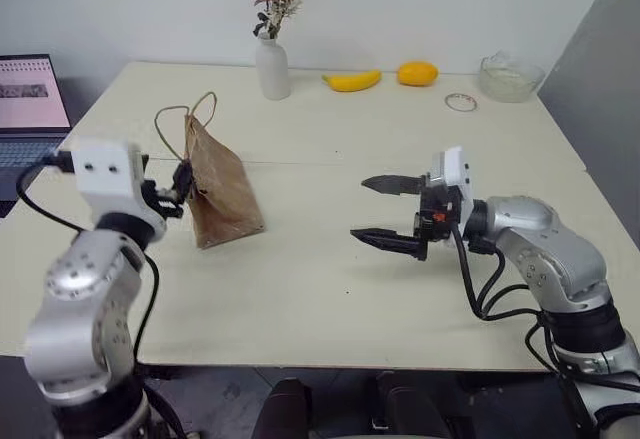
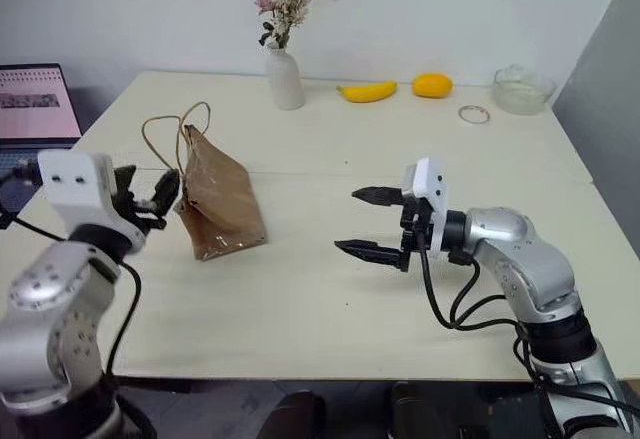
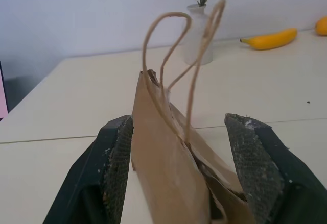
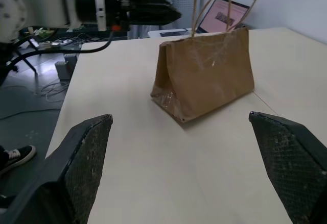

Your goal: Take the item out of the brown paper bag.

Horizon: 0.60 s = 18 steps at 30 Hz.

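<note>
The brown paper bag (image 1: 222, 187) stands upright on the cream bench (image 1: 330, 279), toward its left half, with its top edge pinched together and its two thin cord handles (image 1: 188, 119) looping above it. The item is not visible; the bag's mouth is closed along the top and nothing red shows in any view. The left claw (image 2: 148, 197) is level with the bag's upper end at its left side, its two black fingers parted; the left wrist view shows the bag's narrow end lying ahead of the fingers (image 3: 115, 163), with both pads standing clear of the paper, so no grip is established. The right claw (image 1: 385, 211) hangs above the bench to the right of the bag, well apart from it, pointing toward it with its fingers spread wide and holding nothing; in the right wrist view the bag sits between the two fingers (image 4: 87, 157) at a distance. At the far edge of the bench stand a white vase (image 1: 272, 69) with dried flowers, a banana (image 1: 352, 81), an orange-yellow fruit (image 1: 417, 73), a clear glass bowl (image 1: 510, 77) and a small ring (image 1: 460, 102). A laptop (image 1: 30, 109) sits open off the bench's left side.
</note>
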{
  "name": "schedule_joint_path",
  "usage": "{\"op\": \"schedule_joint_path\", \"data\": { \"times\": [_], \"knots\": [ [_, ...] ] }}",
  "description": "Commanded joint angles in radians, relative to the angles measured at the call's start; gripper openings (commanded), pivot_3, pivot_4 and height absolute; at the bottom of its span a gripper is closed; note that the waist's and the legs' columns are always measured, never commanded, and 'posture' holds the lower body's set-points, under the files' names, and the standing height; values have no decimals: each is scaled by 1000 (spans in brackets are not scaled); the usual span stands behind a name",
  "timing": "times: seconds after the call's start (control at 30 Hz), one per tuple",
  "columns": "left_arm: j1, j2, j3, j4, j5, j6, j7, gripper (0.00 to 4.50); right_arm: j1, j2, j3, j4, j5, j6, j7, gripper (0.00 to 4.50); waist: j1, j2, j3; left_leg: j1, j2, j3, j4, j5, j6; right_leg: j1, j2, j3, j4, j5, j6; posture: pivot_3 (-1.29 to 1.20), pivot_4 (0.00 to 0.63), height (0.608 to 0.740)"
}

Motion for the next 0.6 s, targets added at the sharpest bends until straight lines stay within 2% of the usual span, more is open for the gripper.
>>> {"op": "schedule_joint_path", "data": {
  "times": [0.03, 0.47, 0.6],
  "knots": [
    [-72, 47, -2, 82, -7, 26, -8, 2987, -47, -19, 7, -37, 20, 31, 37, 4500, 0, 0, 0, 0, 0, 0, 0, 0, 0, 0, 0, 0, 0, 0, 0, 0, 150, 740],
    [-181, 107, -97, 218, 15, -42, -30, 2987, -79, -22, 13, -74, 12, 21, 79, 4500, 0, -1, 1, 0, 0, 0, 0, 0, 0, -1, -5, 1, 1, 0, 0, 0, 150, 740],
    [-195, 125, -120, 242, 34, -90, -32, 2987, -74, -50, 3, -102, 81, 71, 140, 4500, 0, -1, 1, 0, 0, 0, 0, 0, 0, -1, -6, 0, 1, 0, 0, 0, 150, 740]
  ]
}}
